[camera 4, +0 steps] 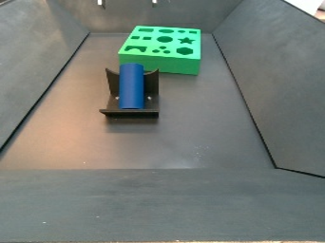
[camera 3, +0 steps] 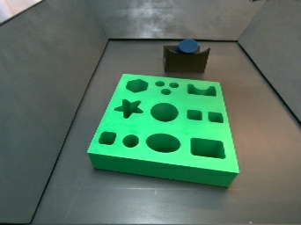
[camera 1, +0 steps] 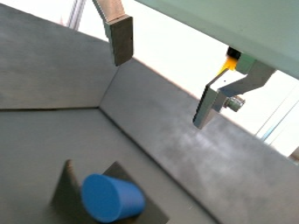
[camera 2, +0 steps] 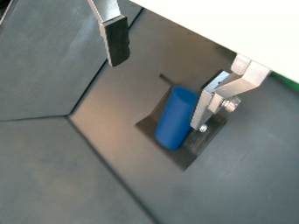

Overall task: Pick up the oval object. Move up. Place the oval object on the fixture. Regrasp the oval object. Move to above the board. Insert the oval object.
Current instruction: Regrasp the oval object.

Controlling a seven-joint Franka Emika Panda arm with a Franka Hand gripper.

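Observation:
The oval object [camera 4: 132,84] is a dark-blue peg lying on its side in the notch of the fixture [camera 4: 127,111]. It shows in both side views, end-on behind the board in one [camera 3: 187,47], on the fixture [camera 3: 186,62]. My gripper [camera 2: 158,94] is open and empty, above and apart from the peg [camera 2: 176,118]. One finger [camera 2: 115,44] stands off to one side of the peg, the other well above it. In a wrist view the gripper [camera 1: 162,92] hangs above the peg [camera 1: 111,195] and fixture [camera 1: 65,188]. The green board [camera 3: 177,171] lies flat, with shaped holes.
Dark sloping walls [camera 4: 38,85] enclose the grey floor on all sides. The board [camera 4: 165,65] sits at the far end of the bin beyond the fixture. The gripper's fingertips show at the top edge of the second side view.

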